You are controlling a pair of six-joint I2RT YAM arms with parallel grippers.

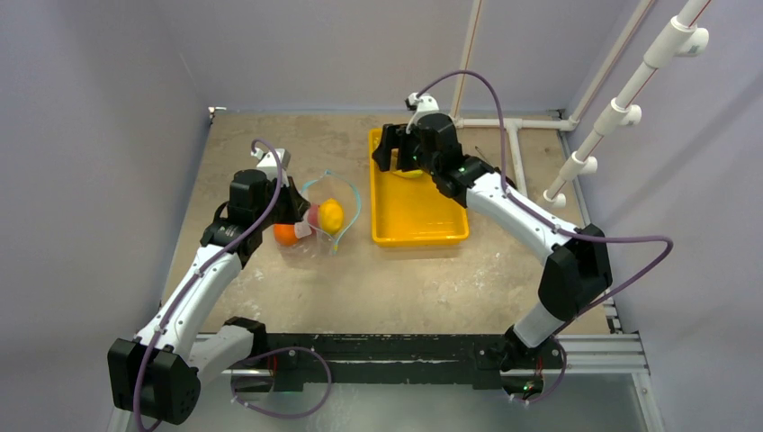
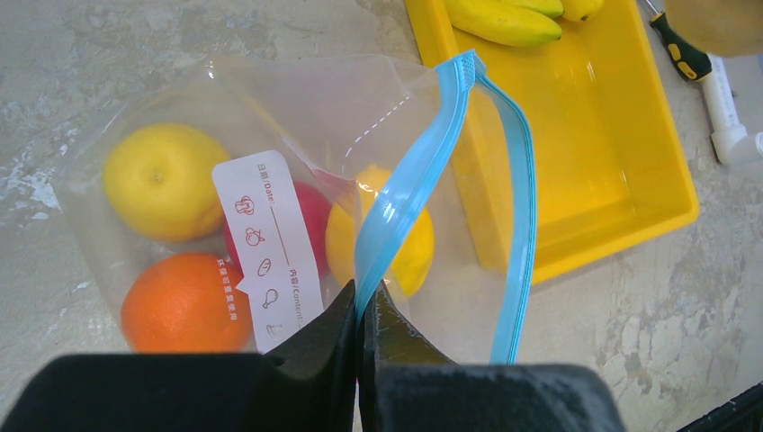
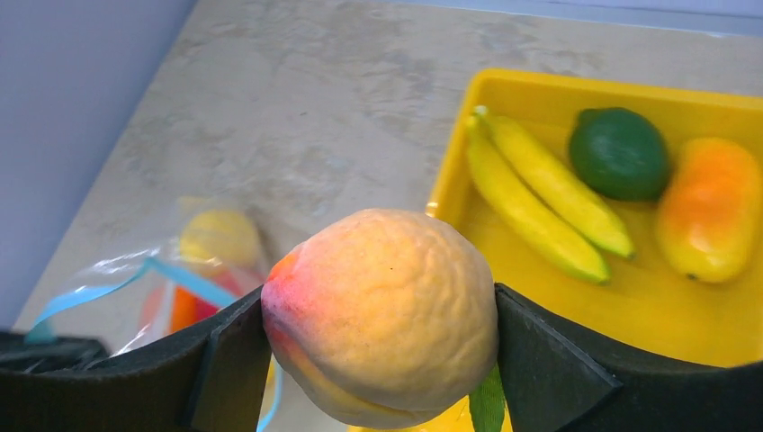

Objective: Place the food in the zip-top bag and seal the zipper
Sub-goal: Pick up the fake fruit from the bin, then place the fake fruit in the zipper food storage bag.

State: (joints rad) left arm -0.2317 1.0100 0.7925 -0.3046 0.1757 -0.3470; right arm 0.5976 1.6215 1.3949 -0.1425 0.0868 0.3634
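Four fruits bagged, zipper unsealed.
Left gripper pinches the zipper; right gripper clasps the peach; others wait in the tray.

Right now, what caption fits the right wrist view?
Right gripper grips a peach; behind it, bananas, an avocado and a mango lie in the yellow tray.

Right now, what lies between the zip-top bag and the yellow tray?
Nothing: only a narrow stretch of bare table separates the zip-top bag from the yellow tray, seen in the top view.
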